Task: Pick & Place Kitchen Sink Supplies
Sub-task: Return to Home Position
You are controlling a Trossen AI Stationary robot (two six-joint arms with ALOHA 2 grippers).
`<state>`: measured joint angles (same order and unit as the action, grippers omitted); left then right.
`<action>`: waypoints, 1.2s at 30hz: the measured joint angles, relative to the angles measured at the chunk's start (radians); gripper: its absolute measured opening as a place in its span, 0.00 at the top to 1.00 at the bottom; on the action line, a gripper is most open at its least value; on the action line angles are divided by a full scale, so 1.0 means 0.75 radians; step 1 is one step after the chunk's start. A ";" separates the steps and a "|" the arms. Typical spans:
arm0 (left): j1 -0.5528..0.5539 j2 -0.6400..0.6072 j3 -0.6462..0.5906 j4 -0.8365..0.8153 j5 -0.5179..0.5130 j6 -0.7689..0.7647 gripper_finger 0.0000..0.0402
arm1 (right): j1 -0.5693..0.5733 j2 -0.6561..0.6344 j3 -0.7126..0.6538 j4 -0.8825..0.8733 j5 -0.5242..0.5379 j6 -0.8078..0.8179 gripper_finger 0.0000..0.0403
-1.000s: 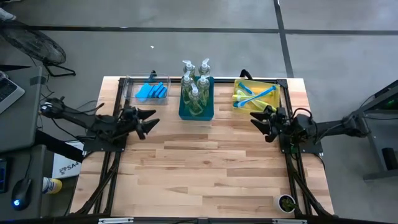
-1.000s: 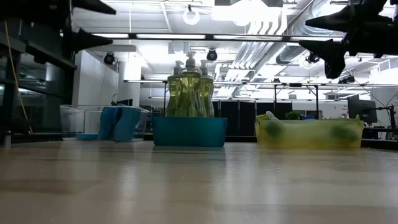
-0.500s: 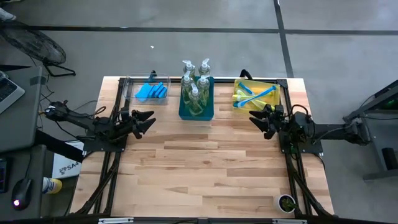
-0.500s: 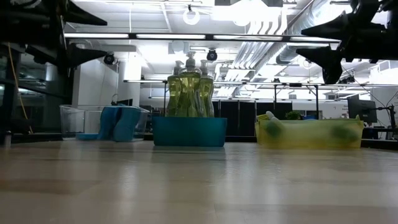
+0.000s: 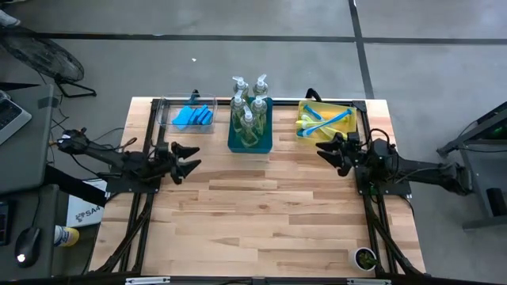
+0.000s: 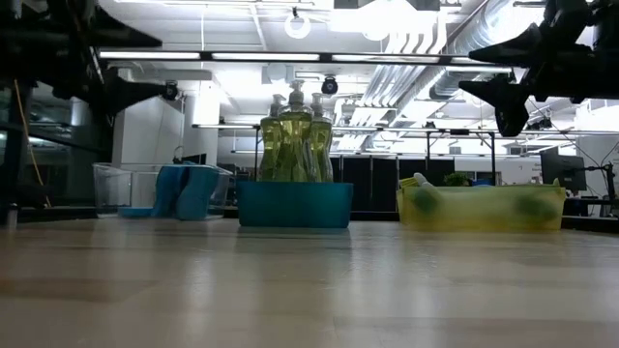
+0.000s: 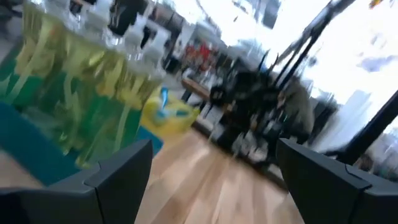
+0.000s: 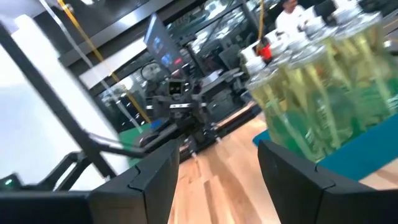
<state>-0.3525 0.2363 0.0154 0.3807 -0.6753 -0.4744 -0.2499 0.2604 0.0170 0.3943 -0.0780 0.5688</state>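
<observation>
Leave soap (image 5: 248,120) in the far teal bin (image 5: 249,147), sponges (image 5: 194,116) in the clear bin (image 5: 166,119) left of it, brushes (image 5: 325,123) in the yellow bin (image 5: 348,127) to the right. Draw left gripper (image 5: 193,157) and right gripper (image 5: 323,150), both spread open and empty, back to their sides, clear of the bins.

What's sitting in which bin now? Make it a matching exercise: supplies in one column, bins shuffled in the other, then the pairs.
Things:
1. soap bottles
2. blue sponges
3. dish brushes

Places:
A. yellow bin
B. teal bin
C. clear bin

Pairs: 1-B, 2-C, 3-A.

Both grippers hang open and empty above the table: left gripper near the clear bin, right gripper near the yellow bin.
</observation>
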 joint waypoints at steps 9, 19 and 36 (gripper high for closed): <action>0.305 -0.049 -0.001 -0.116 0.344 0.034 0.17 | -0.062 0.000 0.001 0.007 -0.136 0.044 0.47; 0.743 -0.102 -0.003 -0.222 0.698 0.069 0.17 | -0.095 0.000 0.001 -0.084 -0.151 -0.030 0.47; 0.889 -0.307 -0.001 -0.256 1.000 0.086 0.17 | -0.094 -0.145 0.002 -0.053 -0.129 -0.133 0.47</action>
<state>0.3144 0.0062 0.0147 0.1889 0.0749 -0.4101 -0.3208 0.1519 0.0181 0.3542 -0.1749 0.4694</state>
